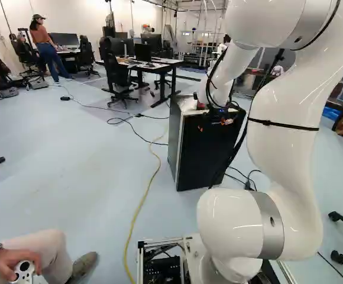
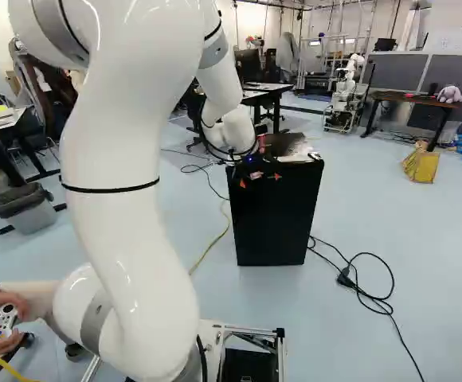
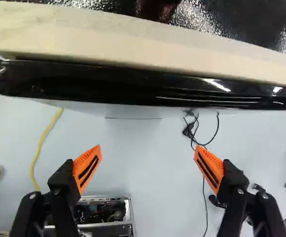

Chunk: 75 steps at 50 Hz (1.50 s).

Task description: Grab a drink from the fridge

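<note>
The fridge (image 2: 275,223) stood upright on the floor (image 1: 59,160), its black front turned toward the arm's base; it was right of the middle in both base views. The arm (image 1: 287,124) reached out to it, and the gripper (image 2: 260,180) hung just at the front edge of the fridge's top, pointing down. In the wrist view its two fingers were spread wide, well apart, with only open air and floor between the orange pads (image 3: 87,169), and it had hold of nothing. The black upper edge of the fridge door (image 3: 133,88) ran across ahead of both fingertips, with a pale strip (image 3: 148,42) along it and the shiny top (image 3: 207,17) beyond. Whether any part of the gripper touched that edge, I could not tell. A yellow cable (image 1: 142,204) trailed over the floor near the fridge's left side, and a black cable (image 2: 374,298) lay looped near its right-hand lower corner, as seen in the right base view. Behind the fridge, a desk (image 1: 151,68) carried monitors (image 1: 151,41) toward its far edge. At the right of the right base view, a plush toy (image 2: 449,94) sat near the right corner of another desk (image 2: 410,99), a yellow bag (image 2: 420,164) stood on the floor near it, and another robot (image 2: 344,95) was to its left.
</note>
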### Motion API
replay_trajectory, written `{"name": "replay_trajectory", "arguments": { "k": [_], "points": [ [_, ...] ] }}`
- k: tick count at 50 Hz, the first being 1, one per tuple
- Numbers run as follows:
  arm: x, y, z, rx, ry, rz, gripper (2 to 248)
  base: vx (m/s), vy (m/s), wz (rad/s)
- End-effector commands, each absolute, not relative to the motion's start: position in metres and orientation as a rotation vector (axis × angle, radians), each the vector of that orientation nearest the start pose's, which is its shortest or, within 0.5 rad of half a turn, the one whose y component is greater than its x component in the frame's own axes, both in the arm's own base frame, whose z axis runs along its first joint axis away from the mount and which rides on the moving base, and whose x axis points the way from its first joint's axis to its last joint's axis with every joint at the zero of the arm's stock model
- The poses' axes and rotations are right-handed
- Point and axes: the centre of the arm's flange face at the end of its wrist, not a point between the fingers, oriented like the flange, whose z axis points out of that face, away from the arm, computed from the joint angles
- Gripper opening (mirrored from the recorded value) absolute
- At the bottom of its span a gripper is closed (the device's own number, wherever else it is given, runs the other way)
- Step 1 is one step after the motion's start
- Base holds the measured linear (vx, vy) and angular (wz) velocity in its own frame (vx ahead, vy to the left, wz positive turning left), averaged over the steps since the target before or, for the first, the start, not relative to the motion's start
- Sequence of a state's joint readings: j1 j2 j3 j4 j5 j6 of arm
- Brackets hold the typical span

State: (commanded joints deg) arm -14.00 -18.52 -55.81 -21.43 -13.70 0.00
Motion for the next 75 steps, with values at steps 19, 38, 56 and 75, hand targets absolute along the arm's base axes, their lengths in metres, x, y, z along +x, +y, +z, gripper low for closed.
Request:
{"name": "replay_trajectory", "arguments": {
  "k": [19, 38, 56, 75],
  "points": [
    [0.486, -0.121, 0.405, -3.221, 0.02, -0.651, 247, 0.0, 0.0, 0.0],
    [0.462, -0.106, 0.412, -3.156, -0.006, -0.889, 247, 0.0, 0.0, 0.0],
    [0.44, -0.098, 0.422, -3.06, -0.025, -1.168, 247, 0.0, 0.0, 0.0],
    [0.425, -0.092, 0.435, -2.93, -0.04, -1.463, 247, 0.0, 0.0, 0.0]
  ]
}}
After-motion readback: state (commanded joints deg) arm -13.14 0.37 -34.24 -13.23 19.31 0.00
